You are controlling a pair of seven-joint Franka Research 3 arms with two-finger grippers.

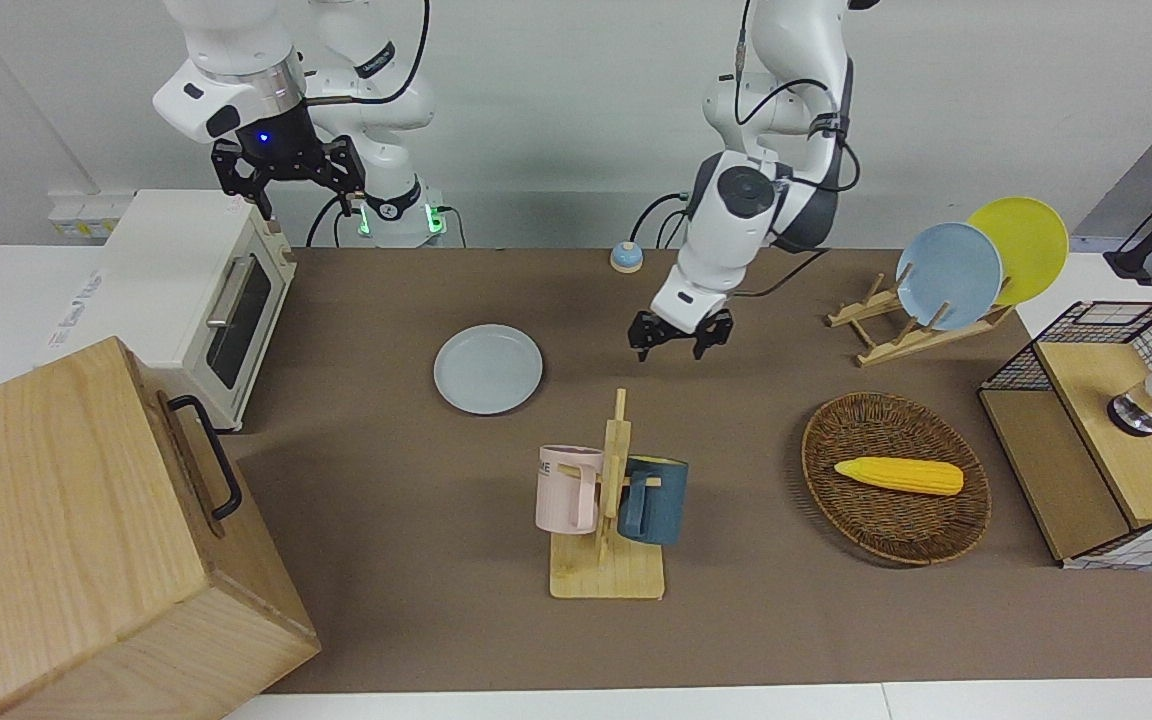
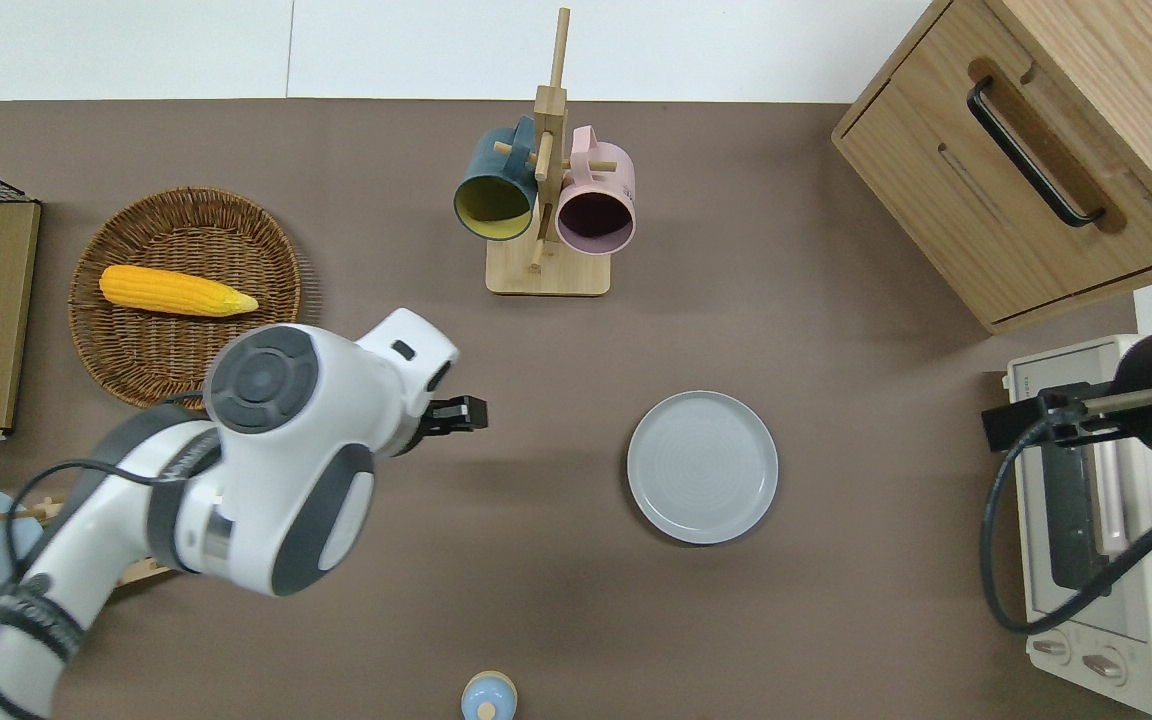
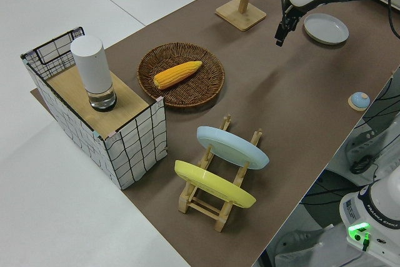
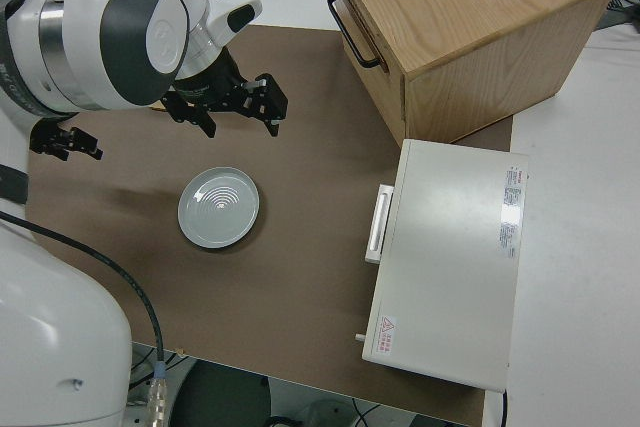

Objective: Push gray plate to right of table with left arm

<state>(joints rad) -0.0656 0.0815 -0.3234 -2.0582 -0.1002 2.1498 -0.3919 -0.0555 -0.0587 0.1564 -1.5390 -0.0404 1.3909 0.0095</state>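
A: Here, where does the gray plate (image 2: 702, 467) lie?

B: Flat on the brown surface (image 2: 836, 620), mid-table, nearer the robots than the mug rack (image 2: 547, 200), with the toaster oven (image 2: 1086, 520) toward the right arm's end.

A: How should it handle?

B: Probably rigid, light and smooth-bottomed, so it should slide readily. No grasp is needed; contact belongs on the low rim at the edge facing the left arm's end, kept low so the fingers neither ride over it nor tip it.

A: And the left end effector (image 1: 681, 335)?

B: It hangs above bare surface, well apart from the plate, fingers fully parted, holding nothing. The right arm is parked.
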